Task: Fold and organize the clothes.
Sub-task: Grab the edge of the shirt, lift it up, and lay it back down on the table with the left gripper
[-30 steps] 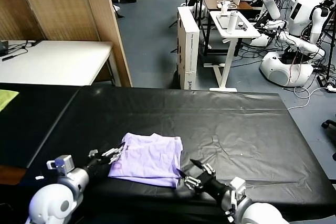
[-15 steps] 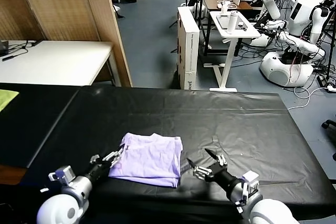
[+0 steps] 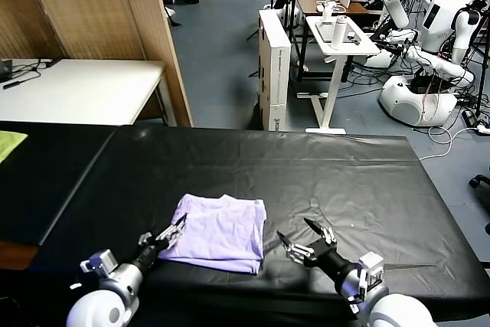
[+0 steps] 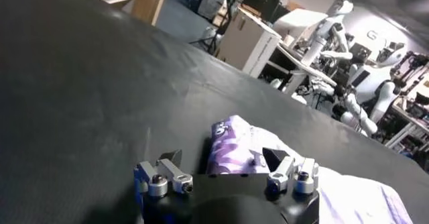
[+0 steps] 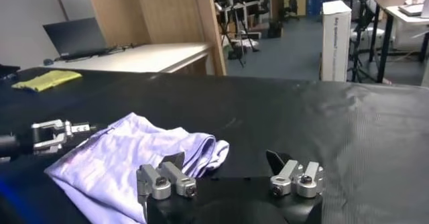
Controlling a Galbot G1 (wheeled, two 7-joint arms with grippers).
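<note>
The lavender T-shirt (image 3: 220,231) lies folded into a rough rectangle on the black table (image 3: 344,181), near its front edge. In the left wrist view its purple-and-white print (image 4: 234,153) shows at the nearest fold; the shirt also shows in the right wrist view (image 5: 127,155). My left gripper (image 3: 174,231) is open at the shirt's left front corner, empty. My right gripper (image 3: 301,238) is open and empty just right of the shirt's right front corner, apart from it. The left gripper also shows far off in the right wrist view (image 5: 57,135).
A yellow-green cloth (image 3: 9,142) lies at the far left on the black surface. A white table (image 3: 76,89) and a wooden partition (image 3: 107,13) stand behind. A white cabinet (image 3: 274,67), a stand and other robots (image 3: 429,44) are beyond the table.
The left gripper has come down a little. The right gripper has moved away from the shirt's right corner to the right. The shirt has stayed in place.
</note>
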